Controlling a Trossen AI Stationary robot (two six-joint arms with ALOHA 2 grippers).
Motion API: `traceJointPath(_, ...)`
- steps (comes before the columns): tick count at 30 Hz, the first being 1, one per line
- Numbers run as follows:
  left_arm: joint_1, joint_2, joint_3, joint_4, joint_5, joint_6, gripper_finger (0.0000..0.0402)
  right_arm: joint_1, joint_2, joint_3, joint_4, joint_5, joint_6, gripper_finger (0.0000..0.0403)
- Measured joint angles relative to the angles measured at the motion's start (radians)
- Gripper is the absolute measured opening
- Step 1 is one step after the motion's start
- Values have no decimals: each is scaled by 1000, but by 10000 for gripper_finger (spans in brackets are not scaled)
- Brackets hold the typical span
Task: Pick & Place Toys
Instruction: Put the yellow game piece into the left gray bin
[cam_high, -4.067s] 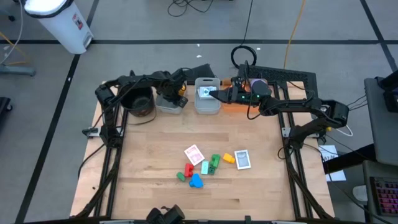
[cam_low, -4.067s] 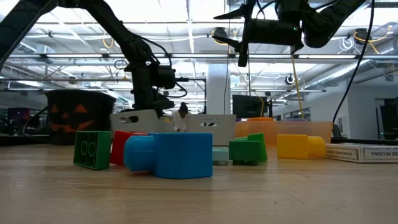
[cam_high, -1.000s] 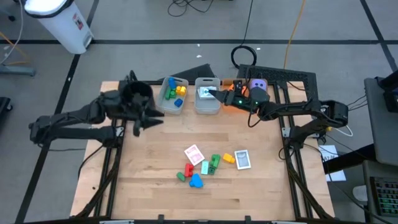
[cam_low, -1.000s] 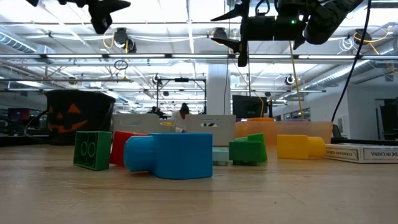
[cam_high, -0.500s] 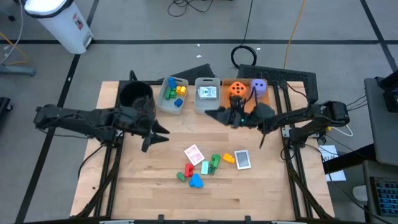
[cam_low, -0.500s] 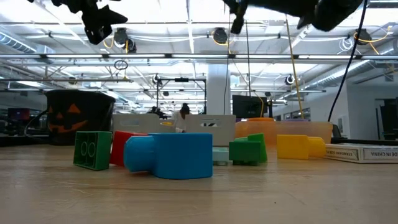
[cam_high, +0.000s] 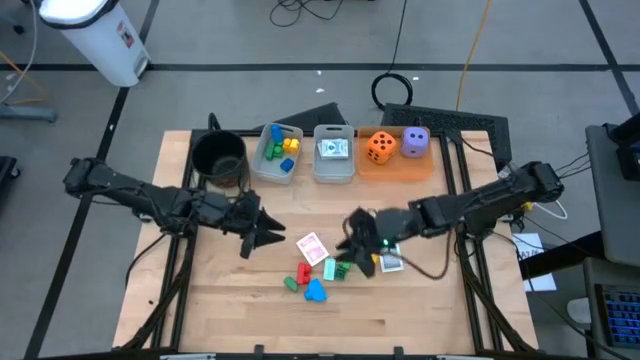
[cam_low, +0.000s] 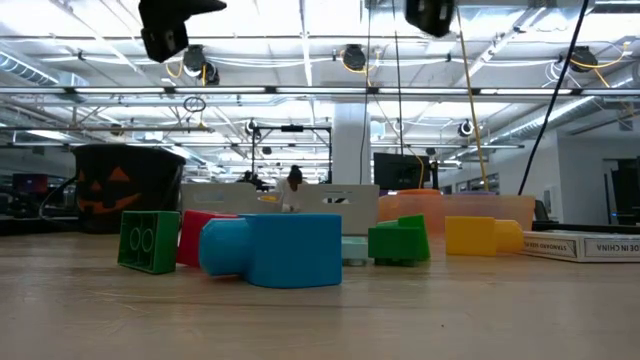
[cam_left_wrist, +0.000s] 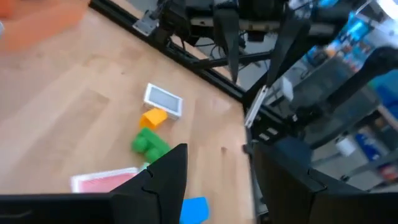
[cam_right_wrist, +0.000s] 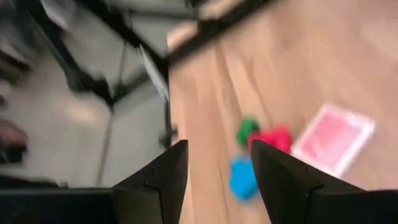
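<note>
Toys: blocks, a card and a boxed card deck clustered mid-table. Right gripper hovers above the green block beside the boxed card deck, jaws apart, empty. Left gripper near the red card, jaws apart, empty. Bins, dice, pot along the far edge.

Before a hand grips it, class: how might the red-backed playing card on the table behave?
The red-backed card lies flat on the table, so its edges are probably hard to pinch. It looks thin, so it likely flexes and slides when pushed.
</note>
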Motion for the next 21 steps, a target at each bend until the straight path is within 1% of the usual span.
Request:
traceJointPath(3,-59,26,0,75,-41,-64,186,67,0,-4,-87,0,-10,168)
traceJointPath(5,-98,44,0,123,-69,-97,186,116,0,-25,-117,8,-48,170)
traceJointPath(7,-137,65,8,149,-114,-125,186,157,0,-55,-132,58,-56,170)
traceJointPath(9,-178,90,27,148,-171,-149,186,182,-1,-100,-145,117,-25,170)
traceJointPath(12,-232,124,61,146,-236,-163,186,187,0,-179,-152,157,36,171)
traceJointPath(17,-274,188,122,140,-298,-154,186,187,0,-282,-138,164,152,171)
traceJointPath(19,-275,208,138,136,-303,-152,186,187,0,-320,-144,207,192,171)
traceJointPath(21,-275,222,149,137,-303,-148,186,186,0,-346,-145,275,220,170)
